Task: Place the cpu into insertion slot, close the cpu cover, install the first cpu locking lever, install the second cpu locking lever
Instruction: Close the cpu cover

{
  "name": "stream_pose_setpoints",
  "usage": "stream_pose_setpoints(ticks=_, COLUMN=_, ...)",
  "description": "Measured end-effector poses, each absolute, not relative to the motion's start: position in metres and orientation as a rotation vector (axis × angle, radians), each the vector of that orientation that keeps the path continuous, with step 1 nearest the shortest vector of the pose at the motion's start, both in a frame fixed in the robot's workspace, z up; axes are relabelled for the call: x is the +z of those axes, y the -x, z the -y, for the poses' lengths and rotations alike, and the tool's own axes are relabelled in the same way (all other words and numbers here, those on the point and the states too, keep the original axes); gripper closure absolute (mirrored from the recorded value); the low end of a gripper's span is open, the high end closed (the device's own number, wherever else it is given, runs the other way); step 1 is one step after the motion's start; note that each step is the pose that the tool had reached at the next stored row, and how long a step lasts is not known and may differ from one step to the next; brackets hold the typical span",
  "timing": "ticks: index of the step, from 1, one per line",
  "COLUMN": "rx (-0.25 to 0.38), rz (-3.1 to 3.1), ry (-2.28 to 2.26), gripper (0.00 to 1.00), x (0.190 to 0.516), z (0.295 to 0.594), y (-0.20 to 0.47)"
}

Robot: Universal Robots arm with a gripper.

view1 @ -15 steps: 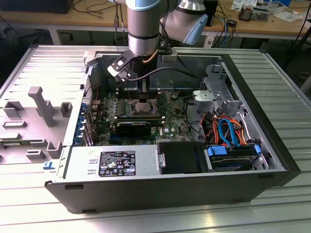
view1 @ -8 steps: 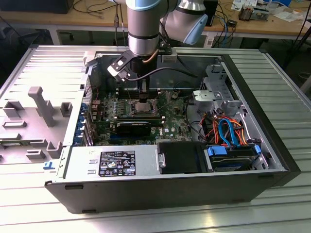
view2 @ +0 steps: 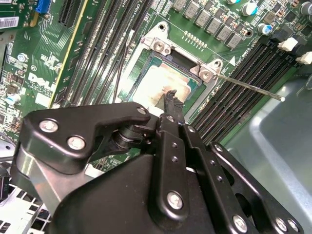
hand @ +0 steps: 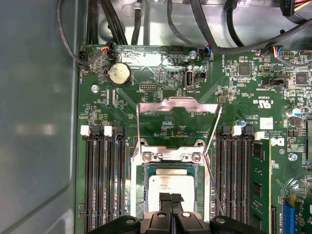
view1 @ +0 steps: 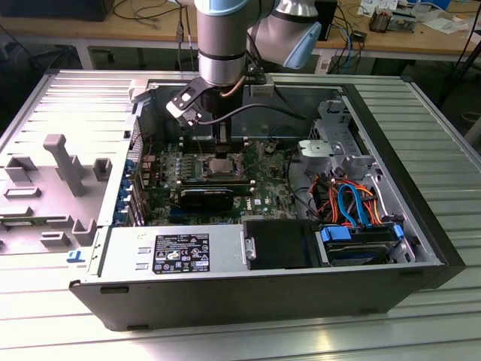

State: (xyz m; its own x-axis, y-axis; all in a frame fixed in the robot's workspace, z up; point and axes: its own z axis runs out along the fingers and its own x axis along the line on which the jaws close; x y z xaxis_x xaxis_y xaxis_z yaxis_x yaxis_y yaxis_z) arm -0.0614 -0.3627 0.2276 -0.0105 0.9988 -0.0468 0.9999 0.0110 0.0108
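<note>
The cpu (hand: 171, 184) lies flat in the insertion slot (hand: 138, 191) on the green board; its silver top also shows in the second wrist view (view2: 155, 82) and the exterior view (view1: 222, 167). The cpu cover (hand: 178, 104) stands open, swung up and away from the slot on its hinge. Two thin locking levers (hand: 213, 146) (view2: 249, 88) stick out unlatched beside the slot. My gripper (hand: 171, 199) is straight above the cpu's near edge, its black fingertips (view2: 171, 95) pressed together with nothing between them. From outside, the gripper (view1: 219, 147) reaches down into the case.
Long black memory slots (hand: 105, 180) flank the socket, with a card (hand: 261, 185) standing in one. Cables (hand: 209, 29) run across the case's far wall. A drive cage (view1: 334, 143), coloured cables (view1: 349, 203) and a power supply (view1: 180, 252) crowd the case.
</note>
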Motion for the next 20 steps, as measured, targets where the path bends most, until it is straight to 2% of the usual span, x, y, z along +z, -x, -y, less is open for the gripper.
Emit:
stream_pose_setpoints(ticks=11, rx=-0.039, rz=-2.204, ry=-2.18, gripper=0.89, x=0.248, z=0.362, y=0.061)
stream_pose_setpoints(ticks=20, rx=-0.039, rz=-2.204, ry=-2.18, gripper=0.89, x=0.249, z=0.362, y=0.059)
